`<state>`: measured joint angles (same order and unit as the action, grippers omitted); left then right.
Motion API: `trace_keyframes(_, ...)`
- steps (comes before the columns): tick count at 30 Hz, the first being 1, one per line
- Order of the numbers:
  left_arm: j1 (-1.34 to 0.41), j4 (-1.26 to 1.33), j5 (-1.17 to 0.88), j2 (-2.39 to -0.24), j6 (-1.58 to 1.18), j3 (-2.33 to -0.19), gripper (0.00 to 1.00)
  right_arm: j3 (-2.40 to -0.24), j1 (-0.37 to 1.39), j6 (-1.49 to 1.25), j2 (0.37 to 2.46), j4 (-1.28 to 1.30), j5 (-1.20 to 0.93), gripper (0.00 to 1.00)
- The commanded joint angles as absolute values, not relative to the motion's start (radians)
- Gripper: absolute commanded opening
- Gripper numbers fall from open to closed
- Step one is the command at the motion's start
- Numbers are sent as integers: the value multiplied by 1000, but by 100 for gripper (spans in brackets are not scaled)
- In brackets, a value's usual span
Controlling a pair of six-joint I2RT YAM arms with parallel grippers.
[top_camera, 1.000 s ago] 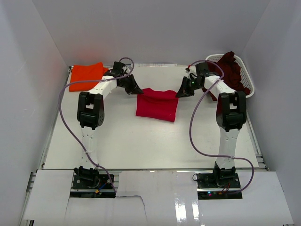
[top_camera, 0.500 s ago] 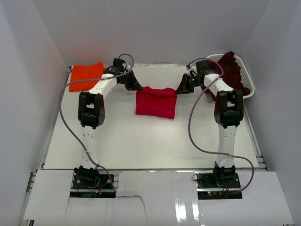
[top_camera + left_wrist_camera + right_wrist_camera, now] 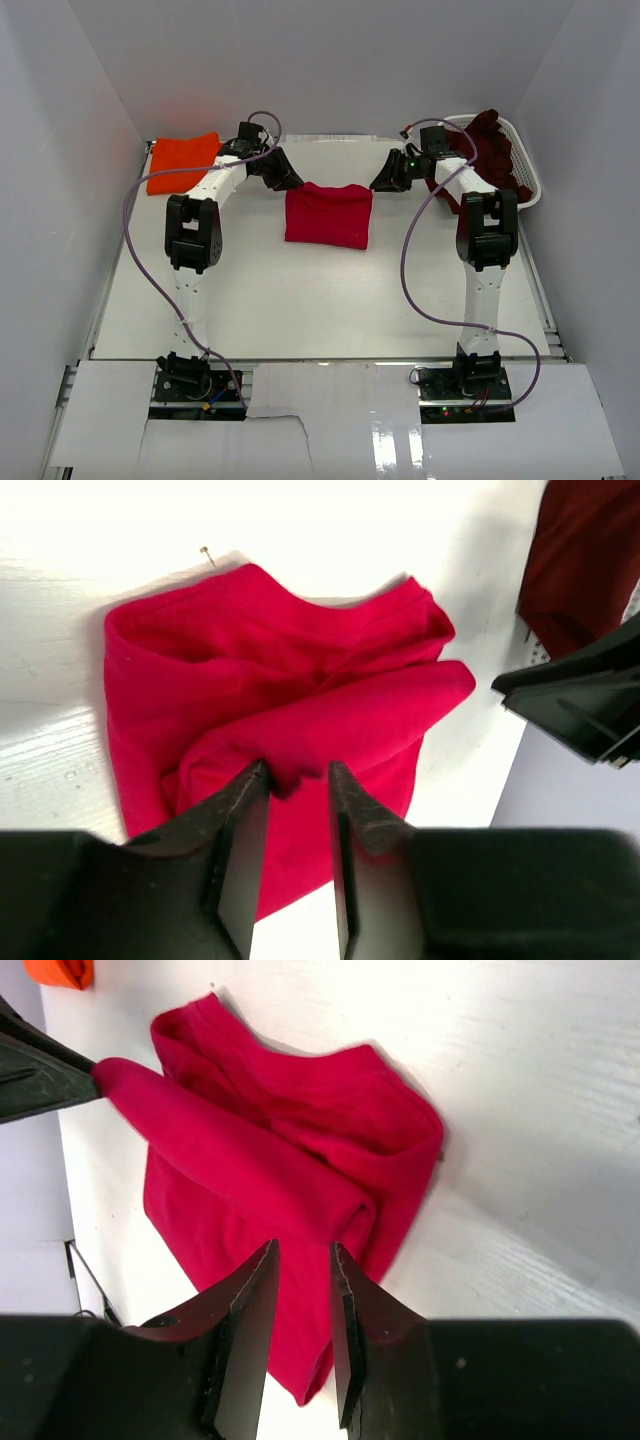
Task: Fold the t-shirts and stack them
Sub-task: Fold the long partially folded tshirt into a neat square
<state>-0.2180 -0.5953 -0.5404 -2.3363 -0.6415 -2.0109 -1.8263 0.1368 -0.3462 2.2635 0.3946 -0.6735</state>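
The red t-shirt (image 3: pixel 328 215) lies folded in the middle of the table, its far edge rolled over on itself (image 3: pixel 250 680) (image 3: pixel 280 1130). My left gripper (image 3: pixel 290 182) (image 3: pixel 298 768) hovers at the shirt's far left corner, jaws open, the fold's end just at the tips. At the far right corner my right gripper (image 3: pixel 381 184) (image 3: pixel 304 1246) is open too, with the cloth below it and nothing pinched. An orange t-shirt (image 3: pixel 183 162) lies folded at the back left. A dark maroon t-shirt (image 3: pixel 492 148) is heaped in the basket.
The white lattice basket (image 3: pixel 528 168) stands at the back right against the wall. White walls close in the table on three sides. Purple cables loop from both arms over the table's sides.
Both grippers were shut on the red shirt's far corners and have opened, letting the fold drop. Both have drawn back slightly towards the far wall, and the shirt sits a little further left.
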Motion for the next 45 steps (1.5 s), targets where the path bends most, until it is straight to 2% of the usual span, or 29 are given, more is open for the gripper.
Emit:
trace_keyframes(1, -213, -568, -490, -2312, -643, -2005, 42, -1790, 132, -379, 2237, 292, -716, 33)
trace_keyframes(5, -212, -557, -410, -2267, -638, -1964, 49, -1761, 132, -371, 2218, 281, -719, 33)
trace_keyframes(15, -212, -298, -311, -2024, -640, -1714, 49, -1623, 138, -399, 2145, 155, -796, 35)
trace_keyframes(19, -212, -202, -363, -1944, -624, -1623, 49, -1606, 158, -400, 2141, 150, -838, 35)
trace_keyframes(21, -212, -210, -464, -1959, -633, -1618, 49, -1600, 172, -403, 2148, 149, -854, 36)
trace_keyframes(24, -215, -177, -581, -1964, -646, -1557, 45, -1600, 195, -414, 2160, 140, -874, 38)
trace_keyframes(28, -233, -78, -682, -1934, -649, -1427, 32, -1594, 218, -469, 2186, 72, -926, 39)
trace_keyframes(29, -236, -52, -722, -1936, -641, -1395, 18, -1597, 227, -480, 2203, 60, -943, 39)
trace_keyframes(30, -241, -45, -738, -1937, -641, -1382, 11, -1601, 232, -491, 2212, 51, -946, 38)
trace_keyframes(32, -252, -22, -771, -1945, -640, -1353, 0, -1621, 248, -520, 2227, 23, -954, 29)
trace_keyframes(34, -261, -9, -804, -1959, -634, -1345, 0, -1657, 258, -541, 2255, 15, -962, 19)
trace_keyframes(35, -265, 14, -808, -1959, -632, -1336, 0, -1670, 270, -548, 2267, 15, -962, 10)
trace_keyframes(36, -274, 31, -821, -1962, -630, -1333, 0, -1684, 275, -554, 2287, 14, -965, 8)
trace_keyframes(45, -324, 43, -877, -2019, -604, -1381, 0, -1770, 319, -638, 2393, -77, -994, 8)
